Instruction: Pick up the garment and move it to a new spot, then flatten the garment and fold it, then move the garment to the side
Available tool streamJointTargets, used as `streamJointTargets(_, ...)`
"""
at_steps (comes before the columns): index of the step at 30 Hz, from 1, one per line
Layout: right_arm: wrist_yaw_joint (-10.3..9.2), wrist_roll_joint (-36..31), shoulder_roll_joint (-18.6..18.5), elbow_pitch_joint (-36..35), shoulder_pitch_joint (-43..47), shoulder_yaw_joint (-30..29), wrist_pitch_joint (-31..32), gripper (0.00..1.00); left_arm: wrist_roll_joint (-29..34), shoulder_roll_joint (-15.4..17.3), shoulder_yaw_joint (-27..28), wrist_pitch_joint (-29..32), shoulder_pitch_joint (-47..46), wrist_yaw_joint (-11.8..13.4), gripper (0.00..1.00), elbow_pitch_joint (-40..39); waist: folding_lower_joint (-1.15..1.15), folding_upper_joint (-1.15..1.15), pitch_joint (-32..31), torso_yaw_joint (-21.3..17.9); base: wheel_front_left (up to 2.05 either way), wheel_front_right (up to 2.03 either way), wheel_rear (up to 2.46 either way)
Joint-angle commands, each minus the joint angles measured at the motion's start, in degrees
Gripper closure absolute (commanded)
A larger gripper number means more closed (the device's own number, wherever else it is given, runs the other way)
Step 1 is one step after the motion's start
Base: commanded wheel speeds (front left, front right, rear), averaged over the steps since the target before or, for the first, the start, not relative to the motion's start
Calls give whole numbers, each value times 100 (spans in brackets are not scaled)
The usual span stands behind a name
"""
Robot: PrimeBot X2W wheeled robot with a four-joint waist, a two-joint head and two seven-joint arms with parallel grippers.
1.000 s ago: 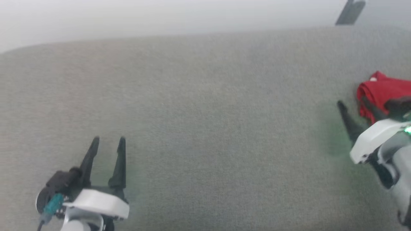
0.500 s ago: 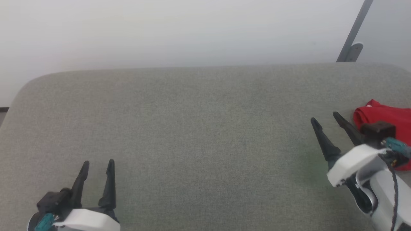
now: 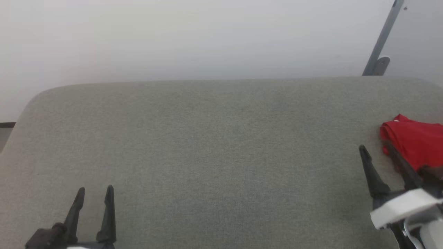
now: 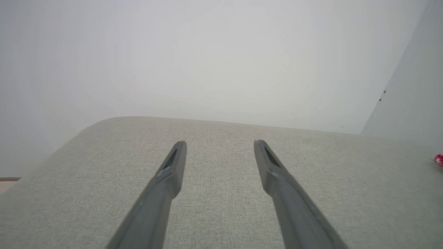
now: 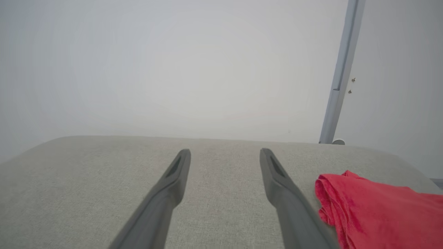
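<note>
**Two open grippers, one red jersey at the right edge**

Nearest in the head view, the left gripper (image 3: 95, 189) sits at the lower left, its two dark fingers spread with nothing between them. At the lower right, the right gripper (image 3: 374, 147) is parted just as wide and also empty. That makes two grippers and four fingers in all.

There is one garment (image 3: 415, 141). It lies folded on the grey padded surface (image 3: 221, 138) at the far right, and the right gripper's outer finger crosses in front of its left edge. The right wrist view brings this closer: soft red folds just beside that finger, low on the right. Whether the finger and the cloth touch cannot be told. The left wrist view catches a scrap of red and white at its right border, well apart from the left gripper's own fingers.

Beyond the surface's rounded far edge stands a pale wall (image 3: 207, 34). One slanted grey pole (image 3: 382, 38) leans against it, and the right wrist view adds two small dark specks (image 5: 351, 80) beside the pole.
</note>
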Motion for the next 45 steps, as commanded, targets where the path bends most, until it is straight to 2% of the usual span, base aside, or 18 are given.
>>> streamJointTargets(1,-7,-66,26,-121,166,-92,-27,0,62,-17,10,-23,124,-9,0,-106,0,0,-15,39,0,0,0)
streamJointTargets(8,-7,-102,116,-617,912,-610,-29,0,83,16,-35,-23,587,-8,0,-593,0,0,-63,177,0,0,0)
streamJointTargets(17,-4,-196,489,-1297,1618,-1156,85,0,78,-73,-68,-23,817,-8,0,-800,0,0,-139,289,0,0,0)
streamJointTargets(28,-4,-286,575,-1585,1654,-1218,269,0,75,-51,-110,-24,748,-8,0,-754,0,0,-167,257,0,0,0)
streamJointTargets(45,-4,-260,709,-1624,1573,-1156,295,0,16,-101,-105,-23,717,-9,0,-836,0,0,-135,168,0,0,0)
